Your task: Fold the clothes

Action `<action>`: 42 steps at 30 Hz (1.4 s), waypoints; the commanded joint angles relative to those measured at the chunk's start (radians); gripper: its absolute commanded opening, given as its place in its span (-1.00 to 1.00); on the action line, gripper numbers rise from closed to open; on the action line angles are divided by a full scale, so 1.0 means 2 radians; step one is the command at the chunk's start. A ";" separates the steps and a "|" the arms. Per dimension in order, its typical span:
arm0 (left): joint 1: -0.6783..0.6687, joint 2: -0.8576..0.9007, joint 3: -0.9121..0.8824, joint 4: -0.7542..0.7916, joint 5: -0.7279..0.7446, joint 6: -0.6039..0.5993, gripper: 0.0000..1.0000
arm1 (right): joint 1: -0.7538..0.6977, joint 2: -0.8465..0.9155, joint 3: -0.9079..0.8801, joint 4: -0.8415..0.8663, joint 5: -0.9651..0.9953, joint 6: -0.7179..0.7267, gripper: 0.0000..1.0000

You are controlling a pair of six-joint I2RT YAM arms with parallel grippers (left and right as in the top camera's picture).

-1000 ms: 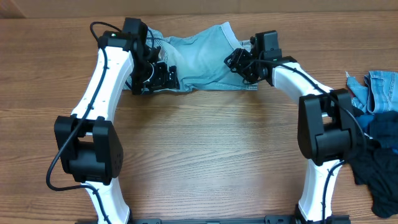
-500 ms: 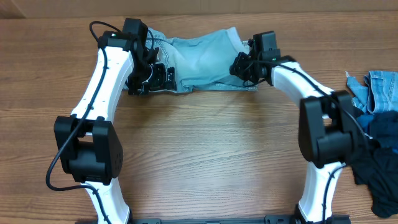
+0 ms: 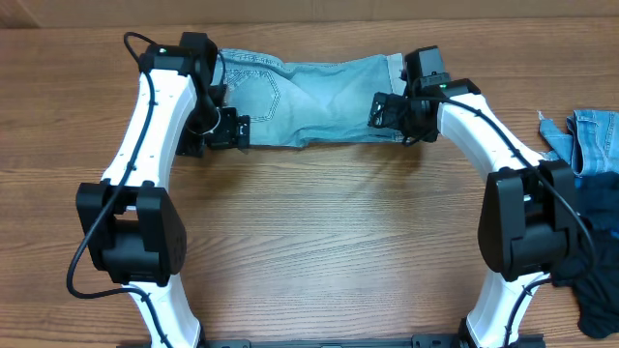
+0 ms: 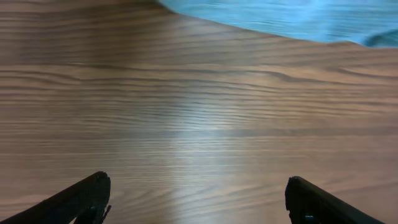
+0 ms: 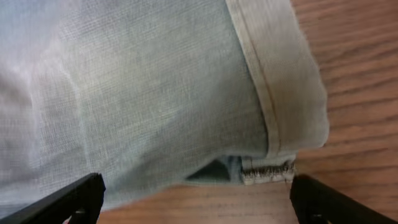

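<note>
The light-blue jeans [image 3: 309,92] lie folded in a flat band across the far middle of the table, a back pocket showing near their left end. My left gripper [image 3: 224,130] is at their left front corner. In the left wrist view it [image 4: 198,199] is open wide over bare wood, with the jeans' edge [image 4: 280,18] at the top. My right gripper [image 3: 389,111] is at the jeans' right end. In the right wrist view it [image 5: 198,202] is open and empty, just in front of the hemmed leg end [image 5: 273,93].
More pale-denim pieces [image 3: 595,140] are heaped at the table's right edge, with a black garment [image 3: 590,275] in front of them beside the right arm's base. Bare wood table [image 3: 319,232] lies in front of the jeans.
The jeans' upper leg end at the right went from slanted to laid straight, further right. The left gripper moved left and the right gripper moved right, and both now stand open off the cloth.
</note>
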 commanded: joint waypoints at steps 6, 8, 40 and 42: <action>0.042 -0.011 0.008 0.040 -0.038 -0.003 0.93 | -0.023 -0.002 -0.010 -0.060 -0.041 0.080 0.73; 0.042 -0.011 0.000 0.059 -0.050 -0.004 0.96 | -0.035 -0.002 -0.010 -0.033 -0.041 0.086 0.48; 0.093 0.060 -0.006 0.183 -0.056 -0.237 0.88 | -0.109 0.044 -0.010 0.060 -0.181 -0.010 0.85; 0.086 0.084 -0.006 0.186 -0.056 -0.269 0.88 | -0.109 0.044 -0.010 0.060 -0.181 -0.010 0.86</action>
